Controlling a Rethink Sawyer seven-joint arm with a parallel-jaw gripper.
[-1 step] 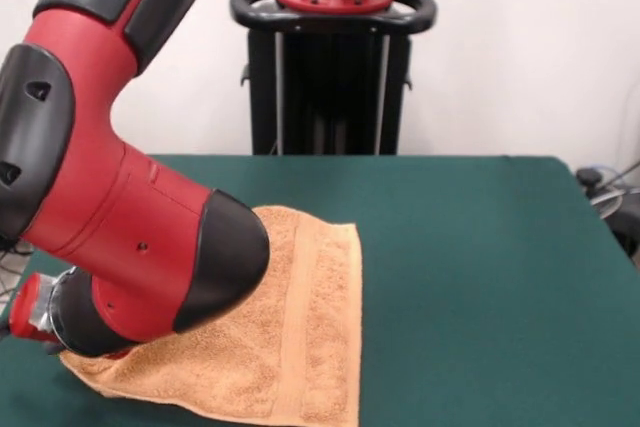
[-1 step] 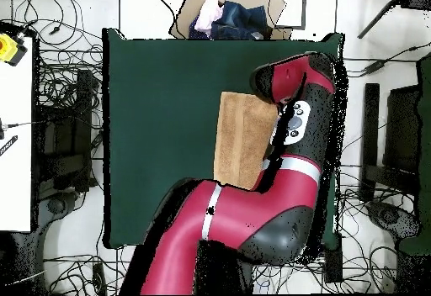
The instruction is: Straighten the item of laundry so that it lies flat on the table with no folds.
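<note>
The item of laundry [image 1: 300, 337] is an orange-tan towel lying on the green table [image 1: 480, 247], near its front left part. A flat woven band runs along the towel's right side. My red and black arm lies across the towel's left half and hides it. Only a small red and silver part of my gripper [image 1: 35, 309] pokes out under the arm, low beside the towel's left corner. In the overhead view the towel [image 2: 240, 133] shows as an upright rectangle on the table [image 2: 160, 124], with its right edge under the arm.
A cardboard box of dark and pale clothes [image 2: 231, 15] stands just beyond the table's top edge in the overhead view. A white side table with a yellow object [image 2: 10, 47] is at the left. Cables cover the floor around the table.
</note>
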